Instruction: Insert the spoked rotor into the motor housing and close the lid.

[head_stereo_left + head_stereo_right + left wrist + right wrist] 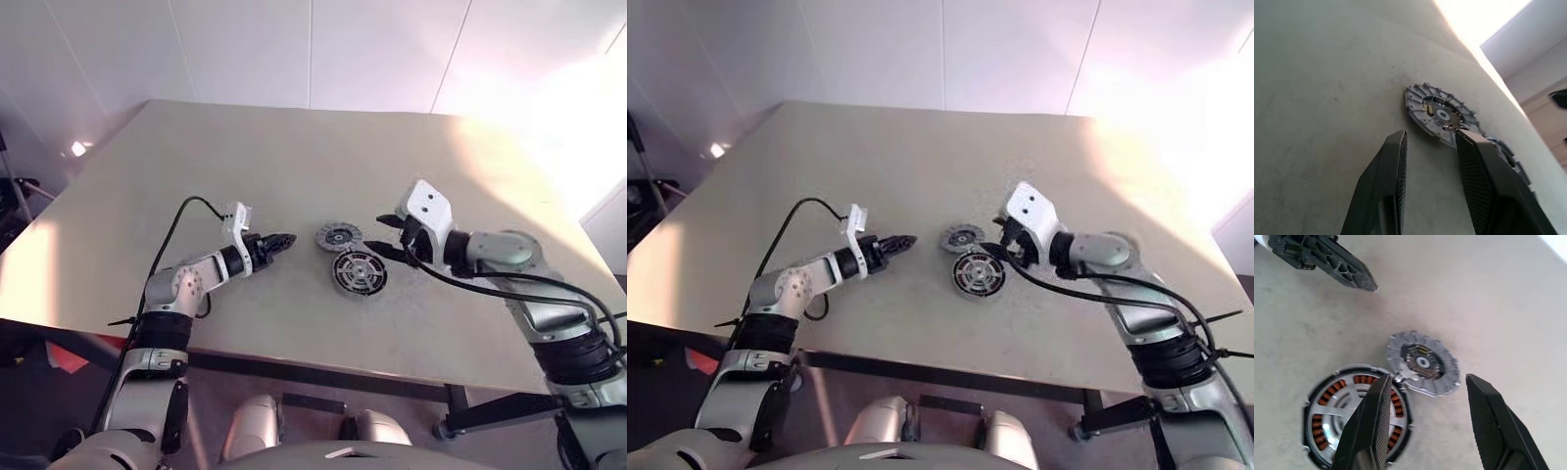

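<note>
spoked rotor (1339,418) seated in motor housing (1312,404), lid (1422,363) beside, both grippers (281,241) (389,237) spread, empty

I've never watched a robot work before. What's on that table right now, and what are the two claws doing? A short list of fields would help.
surface: beige table
motor housing: dark round cup with copper windings, lying flat on the table
spoked rotor: pale wheel already seated inside the housing
lid: grey ribbed disc lying flat beside the housing, its edge at the housing's rim, not yet on it
left gripper: open, empty, pointing toward the lid
right gripper: open, empty, above the two parts
remaining step: closing the lid
</note>
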